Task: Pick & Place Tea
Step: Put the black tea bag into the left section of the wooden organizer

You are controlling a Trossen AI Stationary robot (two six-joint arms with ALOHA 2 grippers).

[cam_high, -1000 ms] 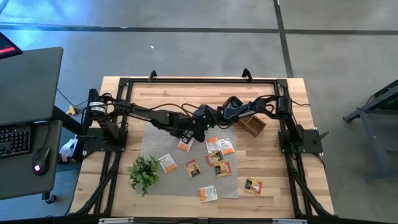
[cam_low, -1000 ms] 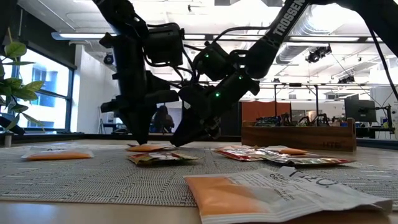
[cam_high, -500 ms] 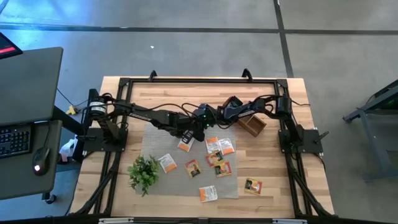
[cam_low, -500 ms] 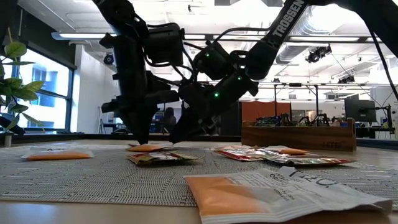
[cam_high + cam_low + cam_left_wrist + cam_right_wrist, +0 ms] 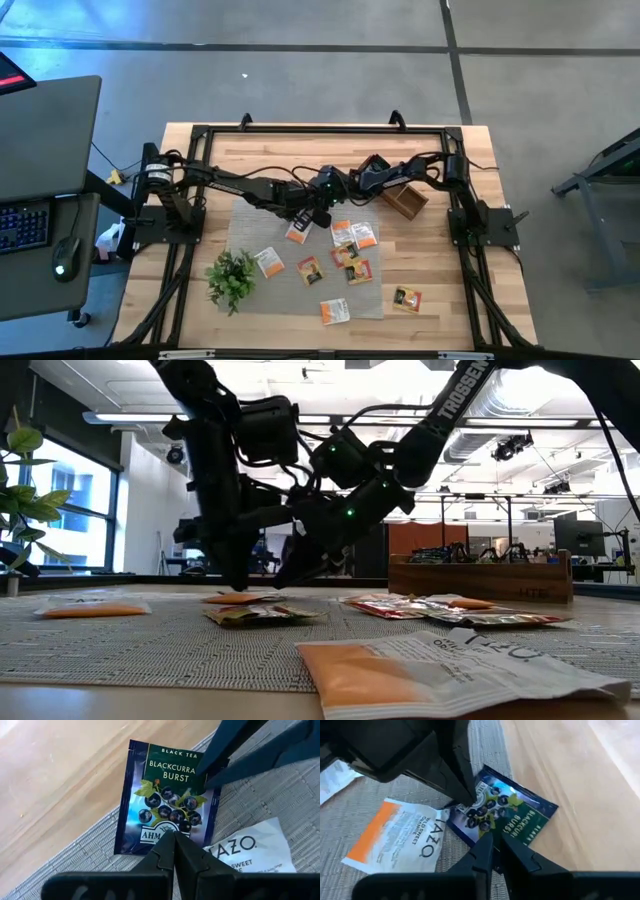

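Two clenched tools (image 5: 173,837) (image 5: 492,840) hover over the blackcurrant sachet (image 5: 160,802) straddling the mat's edge (image 5: 75,852).

Dark-blue berry-print sachet (image 5: 167,800), orange-and-white sachet (image 5: 400,837), grey woven mat (image 5: 255,235)

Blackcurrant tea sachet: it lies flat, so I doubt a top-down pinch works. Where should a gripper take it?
Probably at an edge. The blackcurrant sachet lies flat, half on the grey mat, half on the wooden table. The table-side edge is clear, whereas both grippers crowd the mat side.
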